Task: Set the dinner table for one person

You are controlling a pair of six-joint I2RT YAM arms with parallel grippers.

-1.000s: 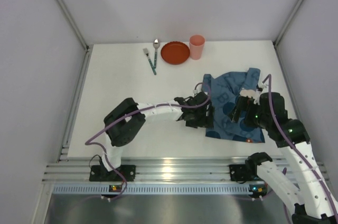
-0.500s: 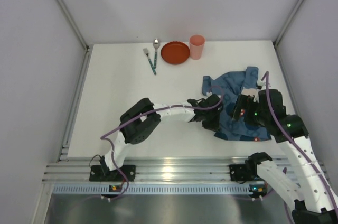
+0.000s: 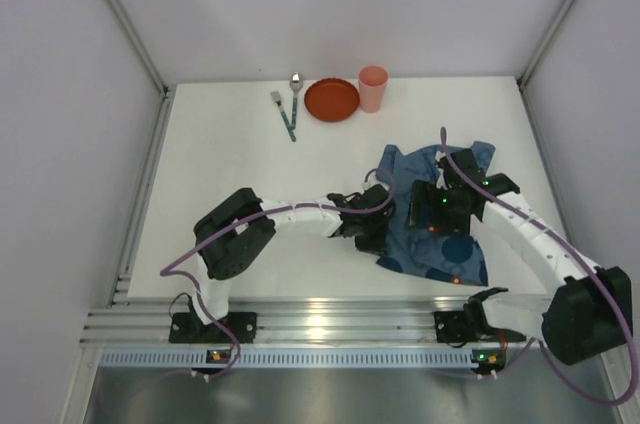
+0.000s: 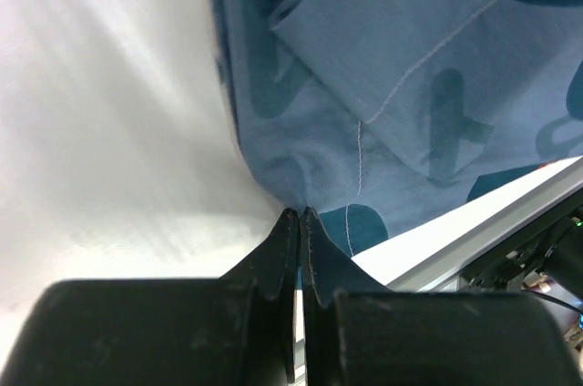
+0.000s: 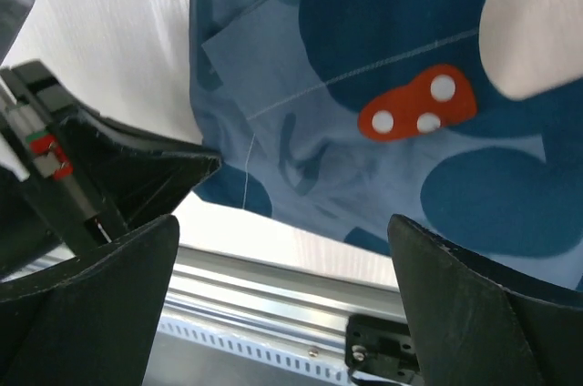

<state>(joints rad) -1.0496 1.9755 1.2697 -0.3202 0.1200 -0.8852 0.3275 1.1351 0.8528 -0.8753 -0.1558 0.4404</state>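
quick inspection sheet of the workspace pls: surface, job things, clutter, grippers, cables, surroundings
surface: white dinner table, matte, no spills seen
job's things: red plate, pink cup, fork and spoon grouped at the far edge; blue printed mat rumpled at near right
clutter: nothing seen
grippers: left gripper shut, fingers pinching the mat's edge; right gripper open above the mat
cables: purple cable along the left arm, another along the right, looping over the mat
surroundings: plain walls; metal rail at the near edge
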